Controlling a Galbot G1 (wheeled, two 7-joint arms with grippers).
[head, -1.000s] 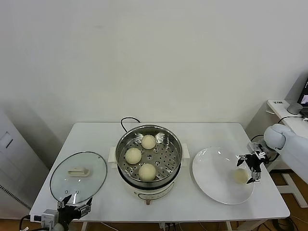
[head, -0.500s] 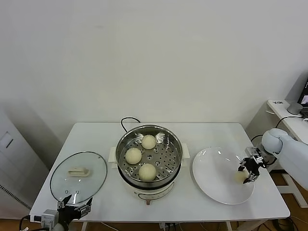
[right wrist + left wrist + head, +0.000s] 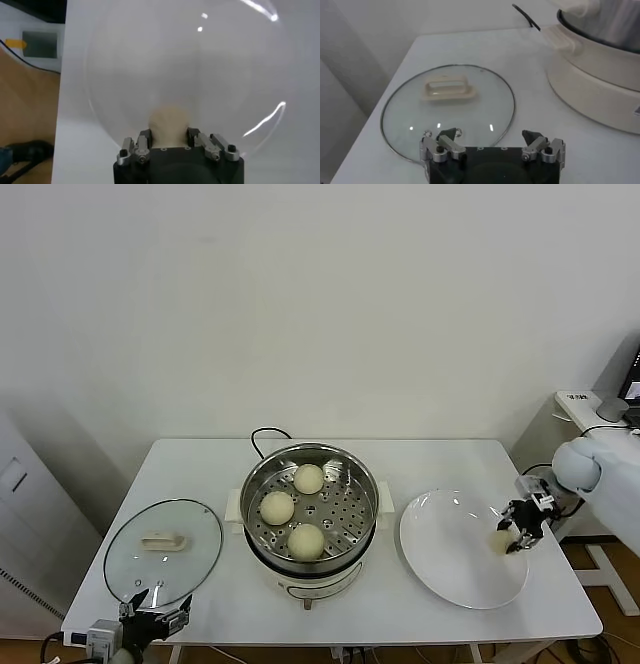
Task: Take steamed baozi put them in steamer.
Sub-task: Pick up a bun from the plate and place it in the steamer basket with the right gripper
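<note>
White wall rises behind the white desk, and no readable writing shows on anything. Centred on it, the shiny steamer on its white base holds three smooth cream baozi on the perforated tray, with a glass lid lying left of it and a white plate right of it. Over the plate's far-from-steamer edge the right gripper is clamped on the fourth baozi, while the left gripper waits spread wide beside the lid.
</note>
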